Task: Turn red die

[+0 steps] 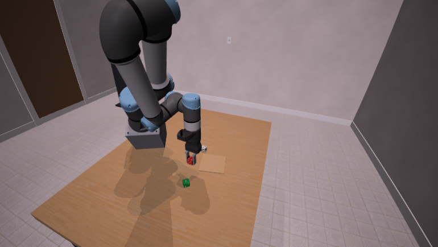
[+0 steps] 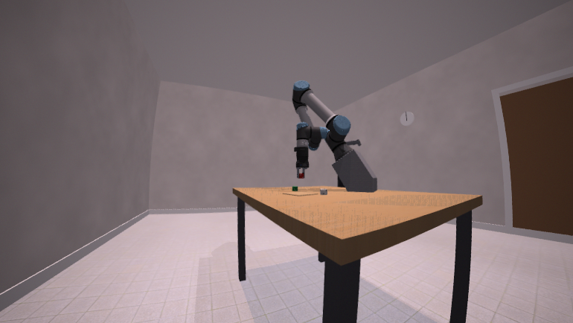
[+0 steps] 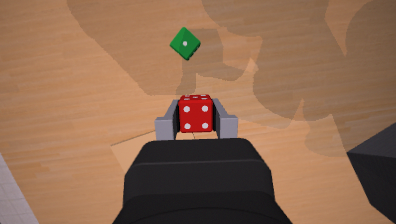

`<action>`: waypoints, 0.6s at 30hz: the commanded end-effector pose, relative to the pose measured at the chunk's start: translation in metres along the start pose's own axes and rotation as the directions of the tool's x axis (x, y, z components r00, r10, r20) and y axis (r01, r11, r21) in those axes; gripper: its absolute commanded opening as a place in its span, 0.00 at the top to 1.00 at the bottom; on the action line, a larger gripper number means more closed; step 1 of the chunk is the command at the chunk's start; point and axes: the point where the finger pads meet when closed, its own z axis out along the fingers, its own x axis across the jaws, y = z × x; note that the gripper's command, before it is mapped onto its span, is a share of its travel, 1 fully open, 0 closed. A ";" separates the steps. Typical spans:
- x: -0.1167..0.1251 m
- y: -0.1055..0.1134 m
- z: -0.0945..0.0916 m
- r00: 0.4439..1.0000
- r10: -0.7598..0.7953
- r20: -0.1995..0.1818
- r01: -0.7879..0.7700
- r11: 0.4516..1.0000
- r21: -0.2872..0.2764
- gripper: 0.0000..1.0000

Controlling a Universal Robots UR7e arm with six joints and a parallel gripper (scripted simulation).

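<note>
Gripper (image 3: 196, 120): clamping red die (image 3: 195, 113), hanging above table (image 1: 91, 196). Green die (image 3: 185, 43): lying at 12 o'clock in wrist view. Mat (image 1: 212, 163), white die (image 1: 203, 148): resting on table.

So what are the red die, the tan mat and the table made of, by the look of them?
The red die, held in the hand, looks like smooth, matte plastic: even colour, crisp edges, white painted dots. The mat seems thin card or cork, flat and plain tan with no sheen, though I can't be sure. The table looks like wood, with a streaked grain, on dark legs.
</note>
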 end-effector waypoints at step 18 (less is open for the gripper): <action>0.000 0.000 -0.015 1.000 0.000 -0.003 0.000 1.000 -0.001 0.43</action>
